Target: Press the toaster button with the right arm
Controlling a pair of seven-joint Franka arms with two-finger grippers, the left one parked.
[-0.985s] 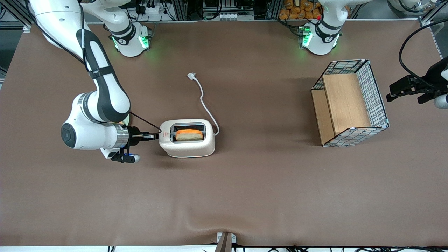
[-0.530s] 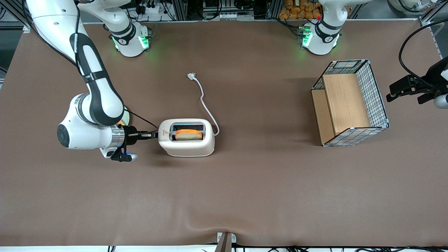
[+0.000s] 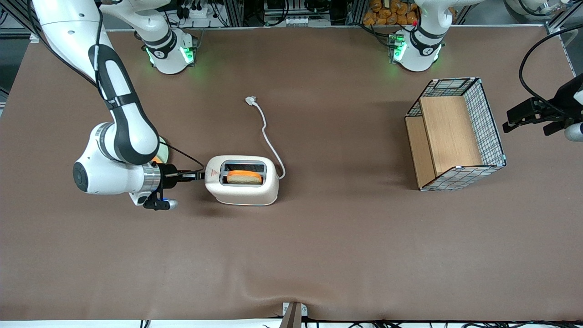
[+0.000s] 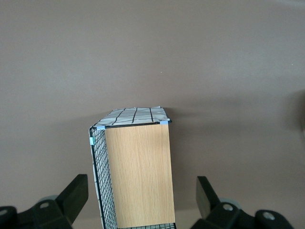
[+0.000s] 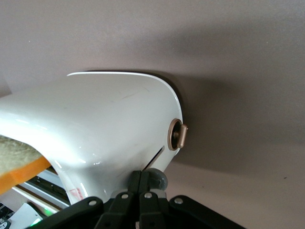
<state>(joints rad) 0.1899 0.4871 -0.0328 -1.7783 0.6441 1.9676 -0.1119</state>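
Note:
The cream-white toaster (image 3: 241, 187) stands on the brown table with a slice of bread (image 3: 244, 177) in one slot. My right arm (image 3: 116, 136) reaches in low from the working arm's end of the table. Its gripper (image 3: 199, 175) is shut, with the fingertips against the toaster's narrow end. In the right wrist view the two black fingers (image 5: 137, 180) are pressed together with nothing between them. The grey round toaster button (image 5: 160, 179) sits right at their tips, partly hidden. The toaster (image 5: 100, 124) fills much of that view.
A tan round dial (image 5: 177, 134) juts from the toaster's end beside the button. The white cord (image 3: 268, 141) runs from the toaster to its plug (image 3: 249, 99), farther from the camera. A wire basket with wooden panels (image 3: 455, 134) stands toward the parked arm's end.
My wrist has drifted a little toward the working arm's end of the table. The toaster has shifted slightly the same way. The bread sits a touch lower in its slot.

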